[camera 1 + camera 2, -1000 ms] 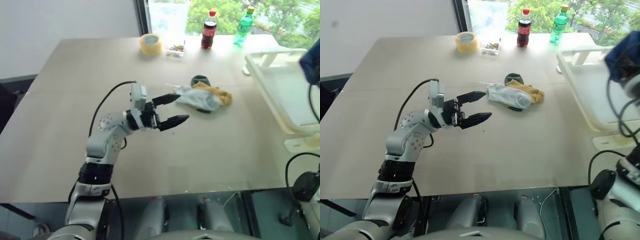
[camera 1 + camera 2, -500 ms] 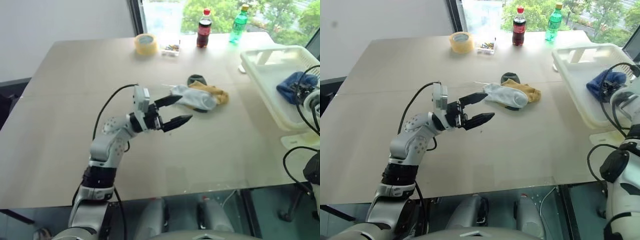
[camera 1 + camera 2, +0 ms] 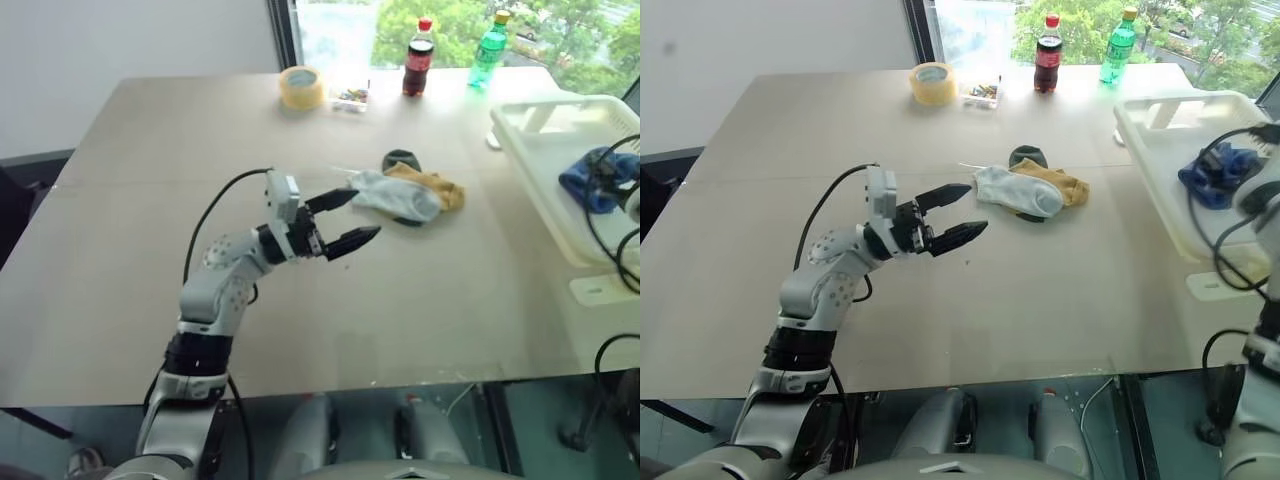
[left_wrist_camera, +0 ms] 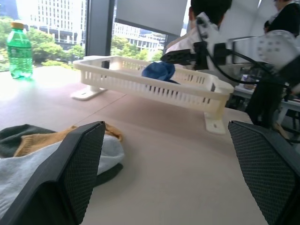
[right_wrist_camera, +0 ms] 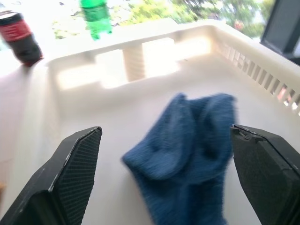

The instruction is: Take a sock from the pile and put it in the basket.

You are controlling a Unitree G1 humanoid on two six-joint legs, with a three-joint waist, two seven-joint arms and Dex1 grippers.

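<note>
The pile lies mid-table: a light grey-white sock (image 3: 398, 197), a mustard one (image 3: 435, 187) and a dark one (image 3: 400, 160). My left gripper (image 3: 355, 218) hovers open just beside the white sock, pointing at it with nothing between its fingers; its wrist view shows the socks (image 4: 28, 154) close by its one finger. The white slotted basket (image 3: 545, 140) stands at the table's right edge. A royal blue sock (image 3: 590, 178) sits inside it. My right gripper (image 5: 164, 131) is open over the blue sock (image 5: 187, 136), which is free of its fingers.
At the table's far edge stand a tape roll (image 3: 301, 87), a small clear box (image 3: 350, 98), a cola bottle (image 3: 418, 58) and a green bottle (image 3: 488, 50). People (image 4: 211, 11) stand behind the basket. Bare tabletop (image 3: 450, 290) stretches between pile and near edge.
My right gripper came down over the basket with the blue sock and opened, letting it go. My left gripper stayed beside the pile. The camera shifted.
</note>
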